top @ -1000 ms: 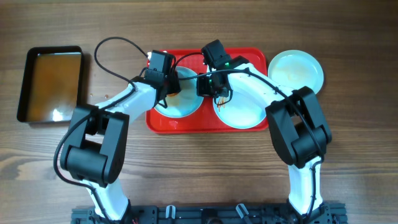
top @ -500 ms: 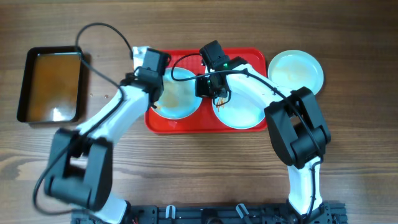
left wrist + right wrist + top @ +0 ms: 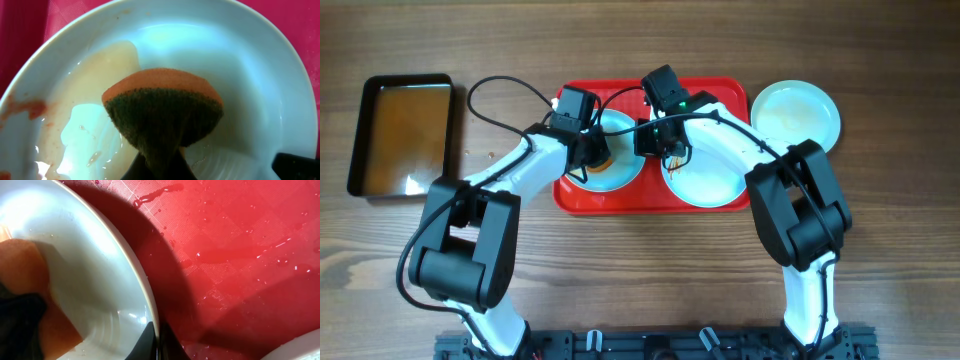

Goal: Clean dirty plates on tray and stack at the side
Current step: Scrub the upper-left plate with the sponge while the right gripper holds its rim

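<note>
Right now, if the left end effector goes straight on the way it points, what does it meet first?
Probably the round white plate on the red plastic tray, through the orange-green sponge it holds; depth is unclear.

The overhead view is lit brightly and evenly from above, and only faint, soft shadows are thrown onto the wooden table [image 3: 650, 270]. A pale patch of glare is seen in the upper part of the black tray [image 3: 356, 140] at the left of the frame. In the left wrist view the plate [image 3: 260, 85] is washed pale by diffuse light, glossy highlights are caught on the wet film at lower left, and the sponge [image 3: 165, 115] is rendered soft, its bottom lost in dark blur. In the right wrist view a deep shadow is cast on the red tray [image 3: 240, 255] beside the plate's rim, and small glints are shown on droplets.
</note>
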Robot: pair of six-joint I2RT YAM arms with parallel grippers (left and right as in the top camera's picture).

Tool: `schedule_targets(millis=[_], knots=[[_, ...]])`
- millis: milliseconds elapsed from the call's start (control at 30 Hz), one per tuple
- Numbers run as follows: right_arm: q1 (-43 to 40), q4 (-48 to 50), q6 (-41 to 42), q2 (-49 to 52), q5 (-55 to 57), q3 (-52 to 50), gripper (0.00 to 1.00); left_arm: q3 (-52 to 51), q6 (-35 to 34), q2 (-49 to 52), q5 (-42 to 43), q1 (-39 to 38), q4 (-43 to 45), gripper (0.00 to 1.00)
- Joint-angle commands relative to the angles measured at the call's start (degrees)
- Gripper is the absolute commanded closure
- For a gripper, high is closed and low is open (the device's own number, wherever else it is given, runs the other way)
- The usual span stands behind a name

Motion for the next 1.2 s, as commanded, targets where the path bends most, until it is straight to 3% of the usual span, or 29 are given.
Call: schedule_targets(millis=[0, 167, 400, 633, 733, 800, 900, 1167], knots=[[-0.4, -0.9, -1.4, 2.0, 3.3, -1.4, 0.96, -0.8, 0.2, 1.2, 1.0, 0.0, -1.9, 0.96], [-0.4, -0.9, -1.6, 2.0, 3.3, -1.4, 0.96, -0.8, 3.1, 1.2, -18.3, 0.0, -7.5, 0.96], [-0.4, -0.9, -1.6, 2.0, 3.3, -1.4, 0.96, 1.2, 18.7, 0.9, -30.7, -0.1, -7.5, 0.96], [-0.4, -0.9, -1.6, 2.0, 3.3, -1.4, 0.96, 3.1, 20.3, -5.7, -42.9, -2.3, -7.3, 0.96], [-0.4, -0.8, -1.6, 2.0, 3.3, -1.4, 0.96, 3.1, 19.6, -6.6, -37.0, -3.1, -7.3, 0.96], [-0.4, -0.8, -1.6, 2.0, 3.3, -1.4, 0.96, 3.0, 13.2, -6.3, -22.2, -2.8, -7.3, 0.96], [-0.4, -0.8, -1.6, 2.0, 3.3, -1.4, 0.96, 3.0, 4.8, -5.1, -8.2, -2.4, -5.3, 0.96], [-0.4, -0.9, -1.6, 2.0, 3.3, -1.4, 0.96, 3.0, -1.9, 1.7, 1.2, -2.6, -2.5, 0.96]])
